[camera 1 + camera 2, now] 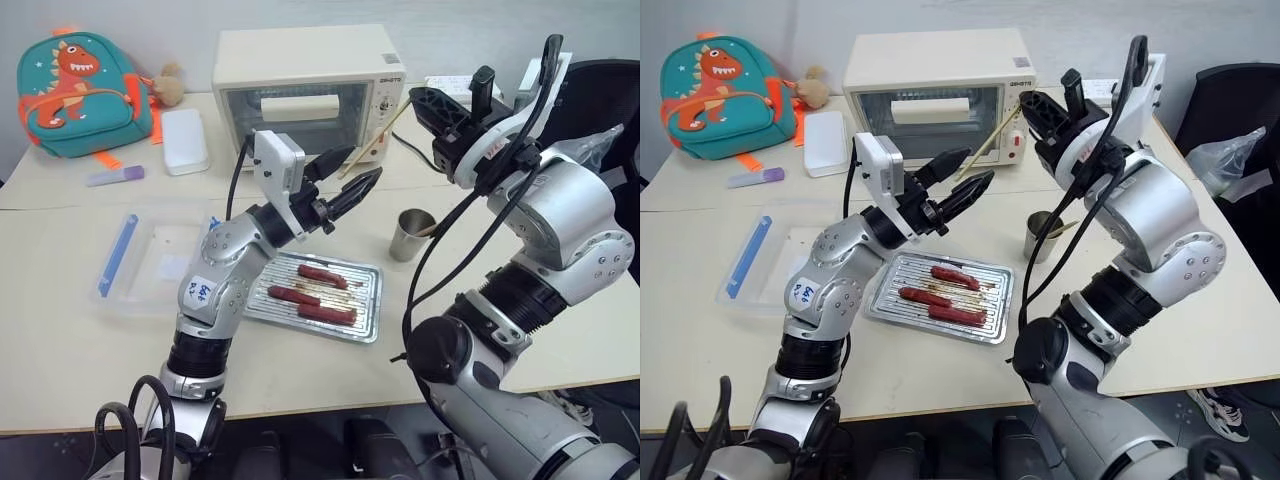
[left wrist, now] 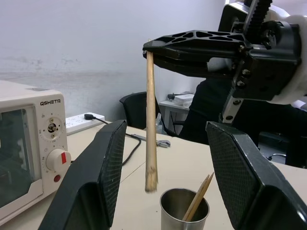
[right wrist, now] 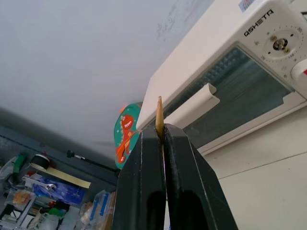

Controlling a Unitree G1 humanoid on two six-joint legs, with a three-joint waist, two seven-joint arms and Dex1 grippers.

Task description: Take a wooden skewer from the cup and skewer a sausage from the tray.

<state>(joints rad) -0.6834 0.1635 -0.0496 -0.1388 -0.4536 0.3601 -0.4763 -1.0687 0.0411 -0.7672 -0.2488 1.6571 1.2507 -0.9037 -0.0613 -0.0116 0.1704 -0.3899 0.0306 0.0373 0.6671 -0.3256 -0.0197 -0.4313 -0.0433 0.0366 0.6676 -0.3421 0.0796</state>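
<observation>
Right gripper (image 3: 163, 136): fingers pressed together, pinching the wooden skewer (image 2: 150, 120). In the right wrist view the skewer's pointed tip projects just past the fingertips. In the left wrist view the skewer hangs down from the clamped fingers, its lower end above and just beside the rim of the cup (image 2: 183, 210).

Left gripper (image 1: 343, 180): fingers spread, the skewer's lower end between the pads but not gripped. It is raised above the table (image 1: 60, 340), level with the front of the toaster oven (image 1: 305, 85). In the left wrist view the skewer stands between the two spread fingers (image 2: 93, 187), touching neither.

Cup: upright on the table, near the tray's (image 1: 365, 325) far right corner, with another skewer leaning inside it.

Tray: on the table below the left forearm, holding three sausages; the farthest sausage (image 1: 322, 275) lies apart from the other two.

Left of the tray lies a clear plastic box (image 1: 150, 265) with a blue clip. At the far left edge of the table rests a dinosaur backpack (image 1: 75, 90).
</observation>
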